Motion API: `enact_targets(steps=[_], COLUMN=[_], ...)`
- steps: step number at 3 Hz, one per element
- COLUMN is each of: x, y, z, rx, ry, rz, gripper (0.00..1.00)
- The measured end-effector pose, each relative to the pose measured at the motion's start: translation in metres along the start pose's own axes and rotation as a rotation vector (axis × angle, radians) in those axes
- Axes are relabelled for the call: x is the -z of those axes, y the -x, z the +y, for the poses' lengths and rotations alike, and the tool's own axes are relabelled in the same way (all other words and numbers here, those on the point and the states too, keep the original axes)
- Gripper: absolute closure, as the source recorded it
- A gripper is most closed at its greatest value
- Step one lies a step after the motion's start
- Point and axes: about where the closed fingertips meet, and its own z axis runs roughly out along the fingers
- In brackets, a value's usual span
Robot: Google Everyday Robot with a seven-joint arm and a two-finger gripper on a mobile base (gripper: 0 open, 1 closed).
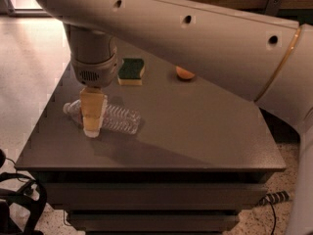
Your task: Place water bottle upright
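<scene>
**While the clear ribbed plastic water bottle (120, 120) lies flat, the tan-tipped gripper (92, 127) sits low over its neck end**

Although the task calls for it to stand upright, the water bottle lies on its side on the left front part of the dark grey flat-topped table (205, 136). Its cap end points left and its base points right. The gripper hangs straight down from the grey wrist of the big cream-white robot arm (195, 33), which crosses the upper part of the view from the right. The gripper's tan end covers the bottle's neck end and stays a little above the table surface there. Whether it is clenched on the bottle or released cannot be told, since it hides that stretch of the plastic. Further back on the table a green-topped yellow rectangular sponge (131, 71) lies well apart from the bottle. To the sponge's right a small round orange fruit (184, 73) shows partly beneath the arm. Below the table's front edge are dark drawer-like fronts, and a striped cable (276, 198) lies on the speckled floor at lower right.
</scene>
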Motion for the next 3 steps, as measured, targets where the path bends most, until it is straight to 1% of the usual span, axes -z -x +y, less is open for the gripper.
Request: enact_targets(steps=[1, 3], x=[-0.015, -0.03], y=[0.003, 0.005], z=[0.005, 0.008], rx=[-0.014, -0.023], ry=[0.022, 0.04], rz=[-0.01, -0.032], gripper=[0.0, 0.0])
